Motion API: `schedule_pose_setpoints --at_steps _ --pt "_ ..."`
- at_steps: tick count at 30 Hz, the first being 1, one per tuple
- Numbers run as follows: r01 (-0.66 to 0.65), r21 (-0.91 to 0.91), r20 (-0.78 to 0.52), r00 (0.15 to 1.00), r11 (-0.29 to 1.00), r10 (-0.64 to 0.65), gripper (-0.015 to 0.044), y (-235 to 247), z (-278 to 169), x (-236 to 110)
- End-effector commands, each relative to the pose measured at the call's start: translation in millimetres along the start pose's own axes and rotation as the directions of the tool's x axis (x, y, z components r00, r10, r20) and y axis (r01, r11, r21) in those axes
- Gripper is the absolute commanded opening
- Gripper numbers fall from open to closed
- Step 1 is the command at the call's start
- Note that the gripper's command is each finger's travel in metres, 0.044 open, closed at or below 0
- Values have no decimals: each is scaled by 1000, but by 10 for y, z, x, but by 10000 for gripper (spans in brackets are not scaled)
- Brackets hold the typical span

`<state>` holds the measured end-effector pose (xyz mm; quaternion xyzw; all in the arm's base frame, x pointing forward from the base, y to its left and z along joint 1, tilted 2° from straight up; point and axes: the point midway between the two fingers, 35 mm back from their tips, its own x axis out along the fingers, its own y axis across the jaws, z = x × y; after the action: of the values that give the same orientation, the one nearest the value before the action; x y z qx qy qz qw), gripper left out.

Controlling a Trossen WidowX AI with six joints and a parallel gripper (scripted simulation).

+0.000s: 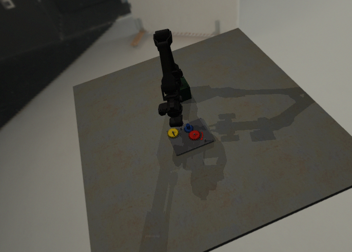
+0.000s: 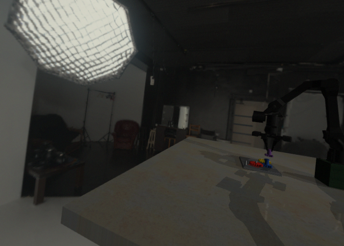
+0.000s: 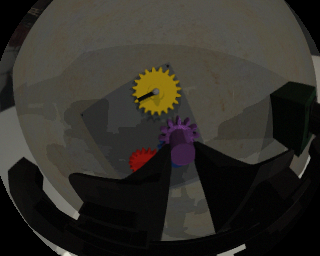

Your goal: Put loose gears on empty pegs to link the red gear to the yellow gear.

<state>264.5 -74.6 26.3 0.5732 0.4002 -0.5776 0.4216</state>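
My gripper is shut on the purple gear by its knob and holds it above the grey board. The yellow gear with a black stripe and the red gear are on the board. A blue gear with an upright knob stands beside the red gear; in the wrist view it is mostly hidden. A bare peg shows between yellow and blue. Another bare peg is near the red arrow.
A dark green block stands on the table by the arm's base. Shadows of the arm fall across the board and table.
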Motion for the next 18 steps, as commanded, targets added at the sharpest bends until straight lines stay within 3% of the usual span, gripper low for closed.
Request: schedule_pose_setpoints --at_steps 1,10,18 --pt "0 -48 3 1000 999 0 0 -1 2 32" --pt "1 -201 3 1000 980 0 0 -4 8 167" --pt "1 -147 3 1000 989 0 0 1 8 273"
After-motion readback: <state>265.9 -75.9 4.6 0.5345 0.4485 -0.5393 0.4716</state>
